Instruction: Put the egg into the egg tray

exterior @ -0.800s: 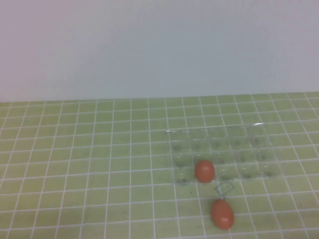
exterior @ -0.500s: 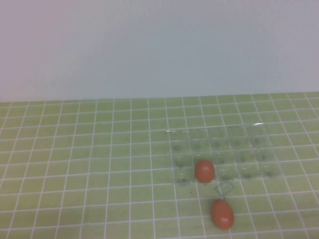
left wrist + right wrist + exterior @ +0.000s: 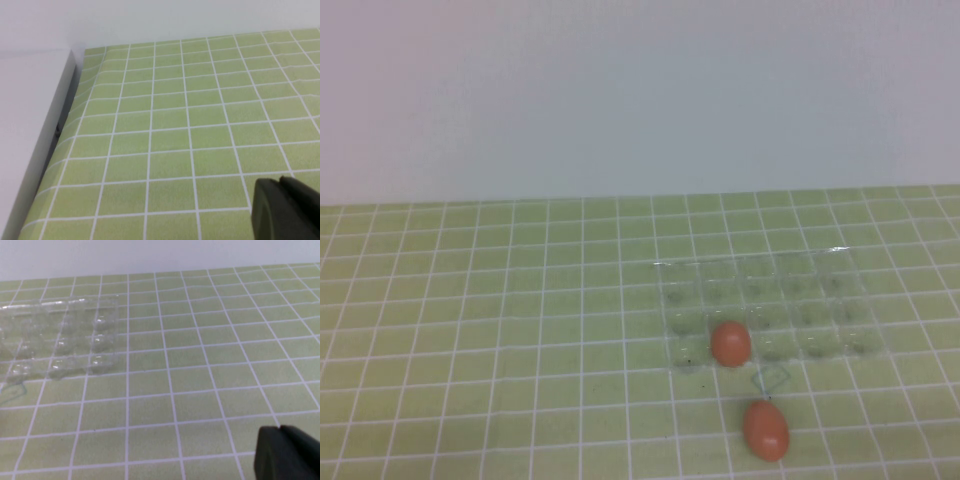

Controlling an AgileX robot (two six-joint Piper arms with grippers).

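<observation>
In the high view a clear plastic egg tray (image 3: 800, 295) lies right of centre on the green checked cloth. One orange-brown egg (image 3: 731, 343) sits in a cup of the tray's near row, towards its left end. A second orange-brown egg (image 3: 766, 429) lies on the cloth just in front of the tray. The tray also shows in the right wrist view (image 3: 55, 340), with only a sliver of egg in sight at the left edge. My left gripper (image 3: 281, 186) is shut and empty over bare cloth. My right gripper (image 3: 279, 434) is shut and empty, well away from the tray. Neither gripper shows in the high view.
A white wall stands behind the table. In the left wrist view a white panel (image 3: 30, 130) borders the cloth's edge. A small dark outline mark (image 3: 772, 378) lies on the cloth between the tray and the near egg.
</observation>
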